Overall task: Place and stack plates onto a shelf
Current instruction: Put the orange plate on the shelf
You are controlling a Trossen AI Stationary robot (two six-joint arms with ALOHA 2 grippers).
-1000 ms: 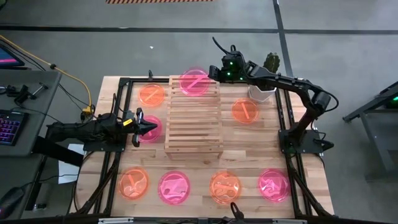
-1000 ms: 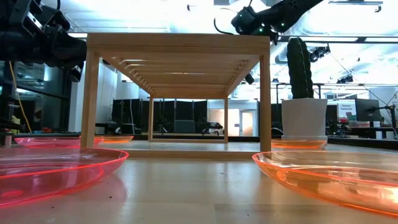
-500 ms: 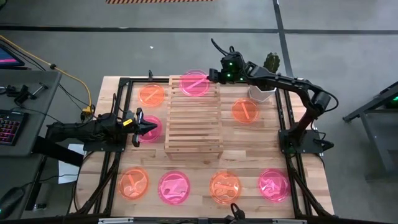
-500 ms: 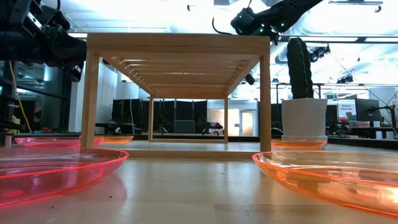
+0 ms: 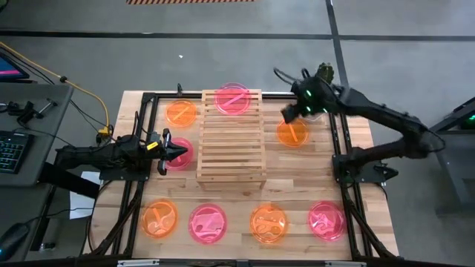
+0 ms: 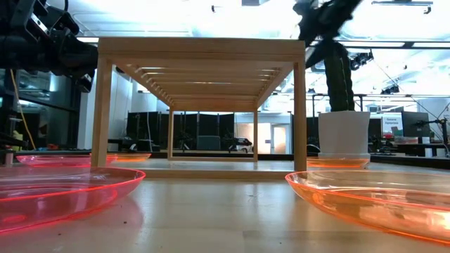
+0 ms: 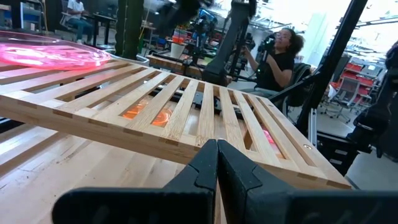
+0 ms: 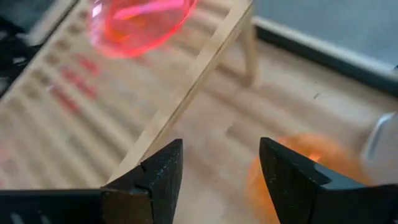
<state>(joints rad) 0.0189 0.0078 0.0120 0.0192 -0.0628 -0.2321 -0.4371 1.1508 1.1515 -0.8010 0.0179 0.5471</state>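
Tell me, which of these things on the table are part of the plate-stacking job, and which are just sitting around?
Part of the job:
- round translucent neon pink plastic plate on the shelf
- pink and orange plates lying around the table, such as the orange one
- light slatted wooden shelf
- right gripper, jaws open
- left gripper, jaws shut

Just lying about:
- green cactus in a white pot
- keyboard on the side desk

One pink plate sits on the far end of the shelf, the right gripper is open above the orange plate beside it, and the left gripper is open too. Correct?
Not quite. The left gripper is shut: the left wrist view shows its fingers pressed together, holding nothing. The rest stands: in the high view a pink plate lies on the far end of the shelf, and the right gripper is open over the orange plate.
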